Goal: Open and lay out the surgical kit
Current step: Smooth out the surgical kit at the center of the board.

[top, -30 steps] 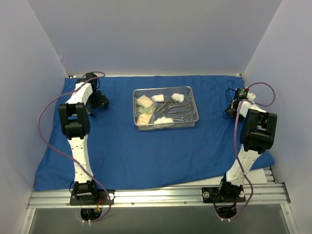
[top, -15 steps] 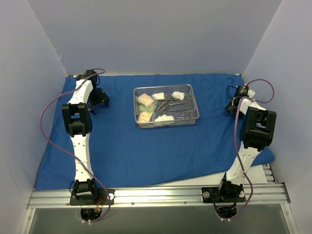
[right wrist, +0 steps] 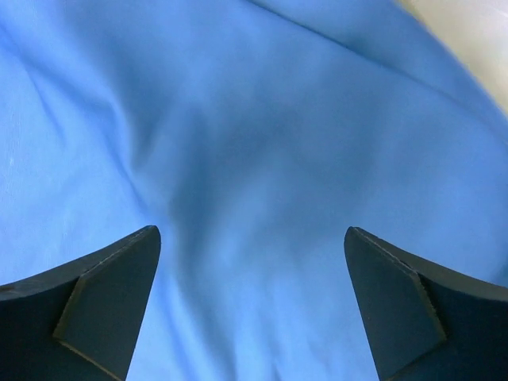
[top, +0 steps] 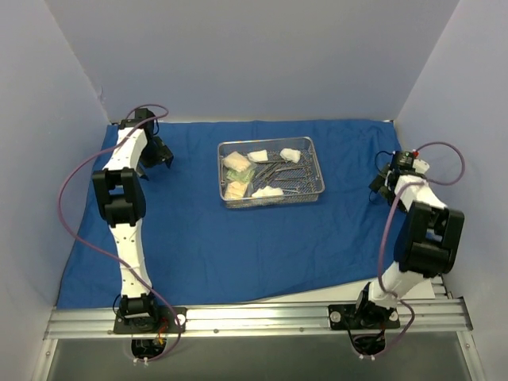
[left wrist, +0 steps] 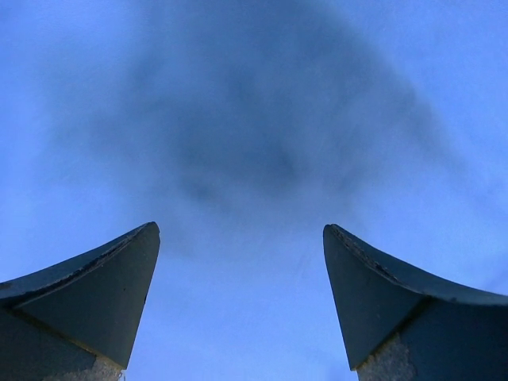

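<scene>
The blue cloth drape (top: 238, 238) lies spread flat over the table. The steel wire-mesh tray (top: 317, 193) stands on it at the back centre, holding white gauze pads (top: 267, 192), steel instruments (top: 279, 172) and small packets (top: 235, 190). My left gripper (top: 161, 155) is open and empty, low over the drape's back left part; its wrist view shows only blue cloth (left wrist: 238, 119) between the fingers (left wrist: 111, 278). My right gripper (top: 382, 185) is open and empty, low over the drape near its right edge; blue cloth (right wrist: 238, 159) fills its wrist view.
Pale walls close in the back and both sides. The drape's near edge slants across the front, with bare white table (top: 317, 295) and a metal rail (top: 254, 319) showing at the front right. A strip of pale surface (right wrist: 476, 32) shows past the cloth edge in the right wrist view.
The left gripper moved back and left toward the drape's back corner. The right arm swung right and nearer, its gripper staying by the drape's right edge. The tray has not moved.
</scene>
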`<move>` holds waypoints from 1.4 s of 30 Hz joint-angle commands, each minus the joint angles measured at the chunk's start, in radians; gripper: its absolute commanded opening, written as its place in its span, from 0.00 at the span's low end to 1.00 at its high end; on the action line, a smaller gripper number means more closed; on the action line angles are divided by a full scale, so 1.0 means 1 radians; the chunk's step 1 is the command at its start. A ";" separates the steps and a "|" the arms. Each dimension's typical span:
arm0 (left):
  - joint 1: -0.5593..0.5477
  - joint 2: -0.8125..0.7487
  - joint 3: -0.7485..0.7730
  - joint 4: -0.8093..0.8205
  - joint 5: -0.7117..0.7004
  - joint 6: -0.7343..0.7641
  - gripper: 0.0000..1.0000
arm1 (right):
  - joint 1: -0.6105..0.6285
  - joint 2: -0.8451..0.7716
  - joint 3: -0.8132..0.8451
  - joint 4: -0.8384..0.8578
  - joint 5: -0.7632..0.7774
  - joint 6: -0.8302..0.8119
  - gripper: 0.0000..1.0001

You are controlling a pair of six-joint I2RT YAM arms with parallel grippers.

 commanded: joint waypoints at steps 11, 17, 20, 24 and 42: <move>-0.030 -0.492 -0.490 0.243 -0.041 -0.049 0.94 | -0.011 -0.275 -0.297 -0.071 0.132 0.238 0.98; -0.073 -0.507 -0.605 0.270 -0.029 -0.067 0.94 | -0.040 -0.347 -0.357 -0.137 0.249 0.330 1.00; -0.072 -0.511 -0.641 0.276 -0.032 -0.067 0.94 | -0.112 -0.381 -0.392 -0.137 0.216 0.347 1.00; -0.073 -0.517 -0.646 0.264 -0.038 -0.070 0.94 | -0.170 -0.358 -0.397 -0.193 0.221 0.378 1.00; -0.075 -0.577 -0.570 0.209 0.077 -0.112 0.94 | -0.190 0.194 -0.100 -0.798 0.603 0.876 1.00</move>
